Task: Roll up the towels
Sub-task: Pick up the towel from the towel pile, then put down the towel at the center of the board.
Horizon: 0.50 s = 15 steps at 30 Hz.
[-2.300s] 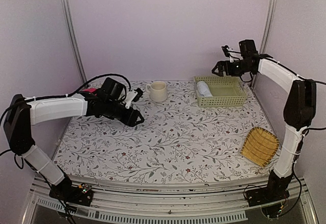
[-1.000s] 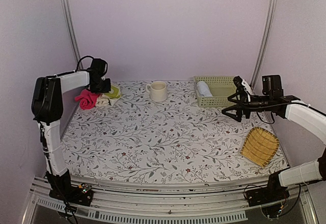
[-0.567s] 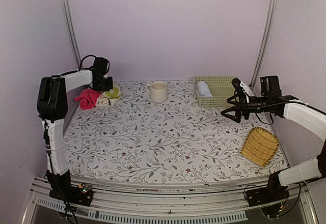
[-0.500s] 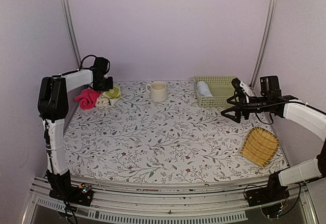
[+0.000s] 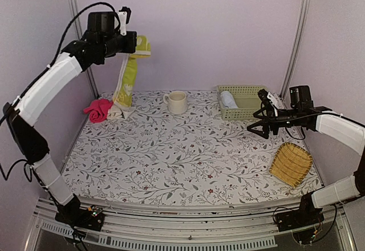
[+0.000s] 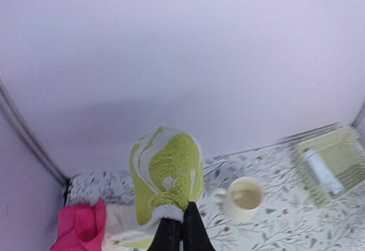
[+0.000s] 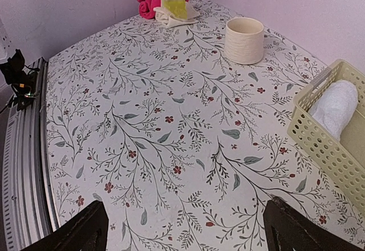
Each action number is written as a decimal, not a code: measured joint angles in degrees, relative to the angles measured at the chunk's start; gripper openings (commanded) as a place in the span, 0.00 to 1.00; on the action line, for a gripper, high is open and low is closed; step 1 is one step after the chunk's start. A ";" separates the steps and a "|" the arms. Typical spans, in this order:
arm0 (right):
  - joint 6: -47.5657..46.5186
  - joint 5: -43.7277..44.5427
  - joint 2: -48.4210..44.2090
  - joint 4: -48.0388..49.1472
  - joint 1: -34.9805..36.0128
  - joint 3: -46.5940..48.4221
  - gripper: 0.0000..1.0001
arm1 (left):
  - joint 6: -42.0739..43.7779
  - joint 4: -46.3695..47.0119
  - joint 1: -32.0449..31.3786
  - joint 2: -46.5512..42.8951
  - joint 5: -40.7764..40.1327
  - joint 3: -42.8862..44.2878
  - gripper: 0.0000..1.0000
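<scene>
My left gripper (image 5: 138,44) is raised high over the back left corner, shut on the top of the yellow-green and cream towel (image 5: 126,83). The towel hangs down, and its lower end rests on the table beside a pink cloth (image 5: 97,110). In the left wrist view the towel (image 6: 168,174) bulges just past my closed gripper (image 6: 181,228). A pale rolled towel (image 5: 228,98) lies in the green basket (image 5: 245,114). My right gripper (image 5: 256,113) hovers open in front of the basket; in the right wrist view this gripper (image 7: 185,234) has only tablecloth between its fingers.
A cream mug (image 5: 177,101) stands at the back middle. A yellow woven bamboo tray (image 5: 291,164) leans at the right edge. Metal frame posts run up at both back corners. The floral tablecloth (image 5: 182,160) covers the table.
The left gripper closed on the yellow-green towel at the back left corner and lifted it high, so it now hangs. The right arm moved toward the front of the table.
</scene>
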 measured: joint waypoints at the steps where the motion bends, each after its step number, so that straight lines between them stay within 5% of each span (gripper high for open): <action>1: -0.02 0.02 0.02 -0.17 0.00 0.02 0.96 | 1.44 1.40 -3.65 -3.54 0.94 0.50 0.00; 5: -0.15 0.31 0.02 -0.61 0.00 0.52 0.96 | 3.50 7.04 -15.91 -16.20 8.35 -2.82 0.00; 10: -0.09 0.63 0.02 -0.68 0.00 0.76 0.97 | 0.48 11.63 -17.25 -24.68 19.98 -18.34 0.00; 15: 0.15 0.83 0.44 -0.68 0.00 0.94 0.96 | -4.61 14.86 -20.26 -22.82 31.17 -35.58 0.00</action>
